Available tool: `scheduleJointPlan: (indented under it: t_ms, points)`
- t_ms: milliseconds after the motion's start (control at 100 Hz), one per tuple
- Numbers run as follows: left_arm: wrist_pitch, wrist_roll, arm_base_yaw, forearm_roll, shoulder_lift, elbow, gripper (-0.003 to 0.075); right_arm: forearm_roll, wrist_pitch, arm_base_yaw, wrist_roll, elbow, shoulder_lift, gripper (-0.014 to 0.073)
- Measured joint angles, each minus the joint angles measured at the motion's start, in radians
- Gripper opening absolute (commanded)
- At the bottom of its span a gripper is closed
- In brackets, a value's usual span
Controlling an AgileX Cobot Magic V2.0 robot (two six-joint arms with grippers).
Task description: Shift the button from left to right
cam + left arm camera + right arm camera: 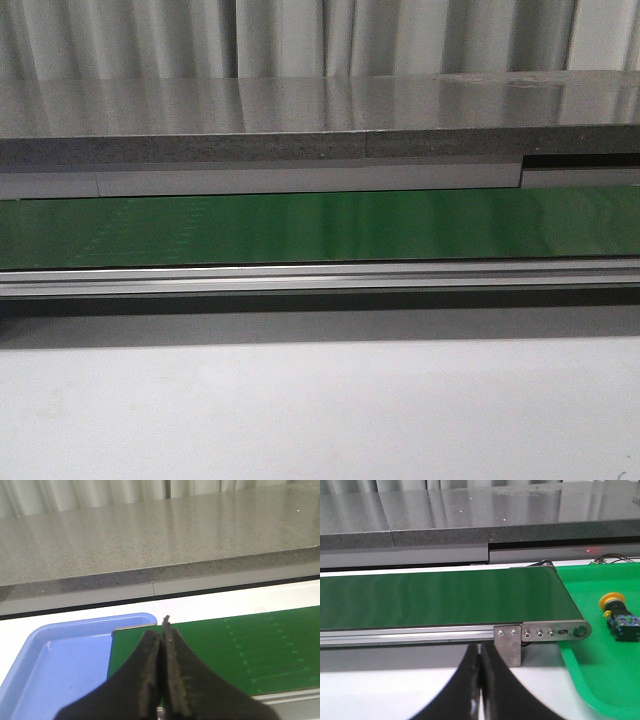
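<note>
The button (pixel 616 614), with a yellow cap on a black body, lies on its side in the green tray (pixel 600 680) past the end of the green conveyor belt (pixel 440 597), seen only in the right wrist view. My right gripper (pixel 479 647) is shut and empty, in front of the belt's metal rail, well away from the button. My left gripper (pixel 161 630) is shut and empty, over the other end of the belt (pixel 240 650) beside a blue tray (pixel 55 670). The blue tray shows nothing in it. Neither gripper shows in the front view.
The front view shows the belt (pixel 320 228) with its aluminium rail (pixel 320 278), a white table surface (pixel 320 410) in front and a grey stone ledge (pixel 300 125) behind. A metal bracket (pixel 507 645) sticks down at the belt's end near my right gripper.
</note>
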Motion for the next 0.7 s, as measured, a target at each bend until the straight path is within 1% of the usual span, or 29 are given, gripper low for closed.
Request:
scheduleJointPlan:
  t_ms: [280,700]
  points:
    - [0.000,0.000,0.000,0.000,0.000,0.000,-0.0020,0.000,-0.046,0.000,0.000,0.009,0.000,-0.0067]
    - [0.000,0.000,0.000,0.000,0.000,0.000,-0.0020,0.000,-0.048,0.000,0.000,0.009,0.000,-0.0067]
